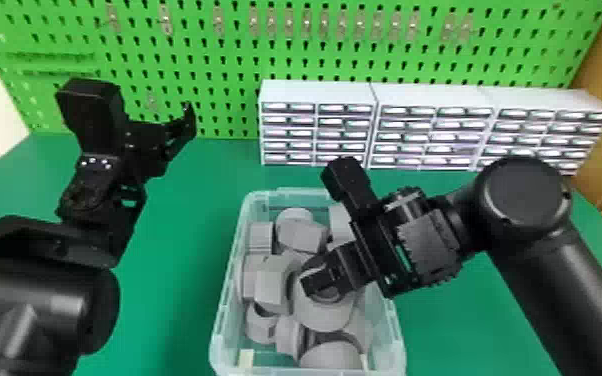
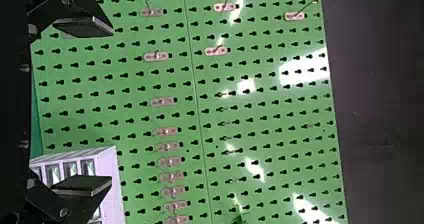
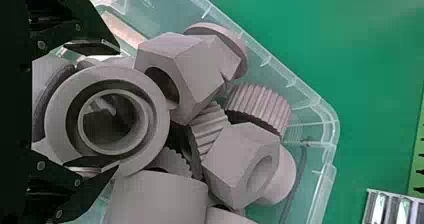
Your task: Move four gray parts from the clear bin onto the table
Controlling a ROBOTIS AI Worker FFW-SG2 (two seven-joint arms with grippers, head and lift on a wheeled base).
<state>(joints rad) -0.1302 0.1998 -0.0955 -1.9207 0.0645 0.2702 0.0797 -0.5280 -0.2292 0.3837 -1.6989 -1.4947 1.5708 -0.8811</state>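
The clear bin (image 1: 225,305) on the green table holds several gray parts, among them a round ring-shaped part (image 1: 322,312). Over that part, inside the bin, is my right gripper (image 1: 315,285). In the right wrist view the right gripper (image 3: 117,104) has its fingers apart, on either side of the ring-shaped part (image 3: 160,119); whether they touch it I cannot tell. A gray hex-shaped part (image 3: 242,164) lies farther out. My left gripper (image 1: 177,132) stands above the table left of the bin; in the left wrist view the left gripper (image 2: 97,106) is open and holds nothing.
White drawer cabinets (image 1: 315,122) line the back of the table, right of centre. A green pegboard (image 1: 225,60) with hooks rises behind them. Green table surface (image 1: 180,240) lies between the left arm and the bin.
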